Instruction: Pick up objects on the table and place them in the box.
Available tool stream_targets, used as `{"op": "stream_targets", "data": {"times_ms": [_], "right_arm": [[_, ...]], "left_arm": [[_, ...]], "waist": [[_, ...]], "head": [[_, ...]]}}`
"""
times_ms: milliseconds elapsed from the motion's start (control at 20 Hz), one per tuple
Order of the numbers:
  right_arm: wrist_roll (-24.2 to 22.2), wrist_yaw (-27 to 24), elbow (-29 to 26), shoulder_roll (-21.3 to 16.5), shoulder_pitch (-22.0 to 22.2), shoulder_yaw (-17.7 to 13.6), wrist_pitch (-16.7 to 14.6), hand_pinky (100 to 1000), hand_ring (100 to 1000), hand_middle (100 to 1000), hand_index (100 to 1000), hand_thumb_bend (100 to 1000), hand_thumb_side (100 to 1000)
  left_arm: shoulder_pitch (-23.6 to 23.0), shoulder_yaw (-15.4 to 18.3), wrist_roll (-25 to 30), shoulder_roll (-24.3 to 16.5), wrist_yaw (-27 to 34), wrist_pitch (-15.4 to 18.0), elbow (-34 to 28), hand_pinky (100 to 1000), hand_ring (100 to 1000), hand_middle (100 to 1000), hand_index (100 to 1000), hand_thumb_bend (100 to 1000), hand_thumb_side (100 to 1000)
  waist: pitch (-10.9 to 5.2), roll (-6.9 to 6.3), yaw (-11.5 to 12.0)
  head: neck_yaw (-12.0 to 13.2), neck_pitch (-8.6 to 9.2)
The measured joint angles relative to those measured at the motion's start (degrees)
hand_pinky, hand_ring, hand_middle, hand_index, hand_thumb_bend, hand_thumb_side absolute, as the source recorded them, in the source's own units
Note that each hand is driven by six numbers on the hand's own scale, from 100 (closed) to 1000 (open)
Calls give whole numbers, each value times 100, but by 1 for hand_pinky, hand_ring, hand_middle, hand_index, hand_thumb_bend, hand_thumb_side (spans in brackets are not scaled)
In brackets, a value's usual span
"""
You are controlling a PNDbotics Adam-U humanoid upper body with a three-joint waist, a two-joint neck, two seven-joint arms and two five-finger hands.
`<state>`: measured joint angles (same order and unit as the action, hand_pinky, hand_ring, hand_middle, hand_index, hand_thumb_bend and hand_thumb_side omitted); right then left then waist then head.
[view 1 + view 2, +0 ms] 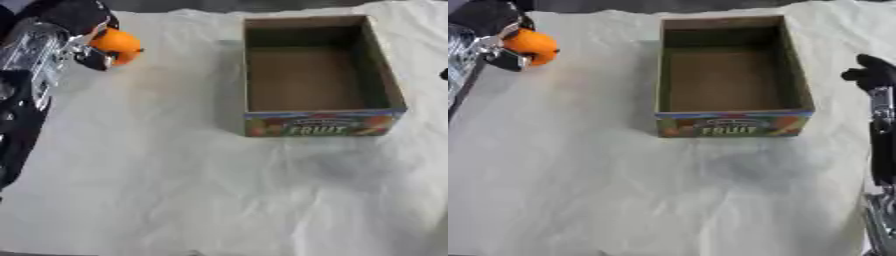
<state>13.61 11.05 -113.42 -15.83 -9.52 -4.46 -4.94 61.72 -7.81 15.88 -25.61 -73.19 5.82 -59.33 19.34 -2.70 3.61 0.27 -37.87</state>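
While the box sat empty, here's how things looked:

Orange thing: a round orange object (115, 44) was up at the far left of the table, well apart from the box, sitting in the left hand's grasp. Looked like an orange fruit, but couldn't say for sure.

Left hand: the left hand (89, 30) came in from the upper left corner, black fingers curled around the orange object, with a dark fingertip wrapped under it. Its silver-and-black arm ran down the left edge.

Box: the cardboard box (383, 80) stood open-topped on the far-middle part of the table, nothing inside that I could see, and the colourful front panel read "FRUIT".

Right hand: the right hand (871, 72) showed at the right edge, just beside the box's right wall but not touching it, holding nothing. Honestly couldn't tell if its fingers were curled or relaxed.

Table cover: a wrinkled white cloth (175, 190) covered the whole table under everything.
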Motion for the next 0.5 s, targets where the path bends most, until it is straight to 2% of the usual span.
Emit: {"op": "stream_targets", "data": {"times_ms": [200, 500], "right_arm": [[-7, 0, 0, 0, 1, 0, 8, 886, 806, 632, 821, 100, 968], [-20, 0, 0, 0, 1, 0, 21, 887, 807, 632, 822, 100, 969]], "left_arm": [[34, -82, -222, 42, 155, 95, -212, 332, 430, 508, 570, 100, 100], [73, -210, -262, 102, 471, 150, -563, 310, 418, 509, 565, 100, 118]], "waist": [[-10, -1, 3], [-41, -8, -1]], "head": [[0, 0], [2, 2]]}}
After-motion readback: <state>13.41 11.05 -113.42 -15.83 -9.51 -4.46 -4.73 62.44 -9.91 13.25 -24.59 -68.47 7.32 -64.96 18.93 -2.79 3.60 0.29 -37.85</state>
